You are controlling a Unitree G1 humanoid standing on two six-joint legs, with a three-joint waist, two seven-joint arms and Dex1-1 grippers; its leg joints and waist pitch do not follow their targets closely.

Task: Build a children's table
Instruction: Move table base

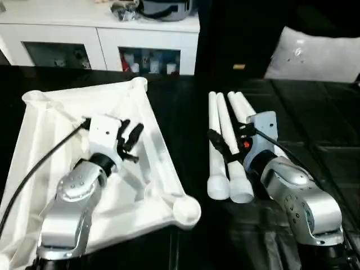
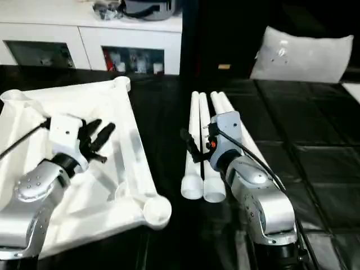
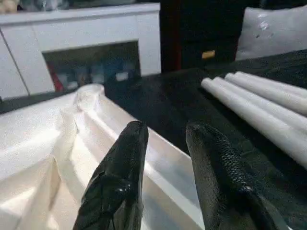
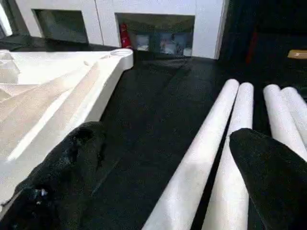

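The small white plastic table top (image 1: pixel 84 169) is laid ribbed side up on the dark floor, with four round tapered white legs (image 1: pixel 225 152) bunched beside it. The left gripper (image 1: pixel 130 140) is held partly open over the top, gripping nothing, and the right gripper (image 4: pixel 168 158) is spread wide above the legs (nothing held yet). Since they're packed touching, two could probably be pinched together, or one rolled off.

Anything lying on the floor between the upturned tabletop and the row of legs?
No. Between the tabletop and the legs there is only a bare strip of dark floor, seen in both eye views and the right wrist view.
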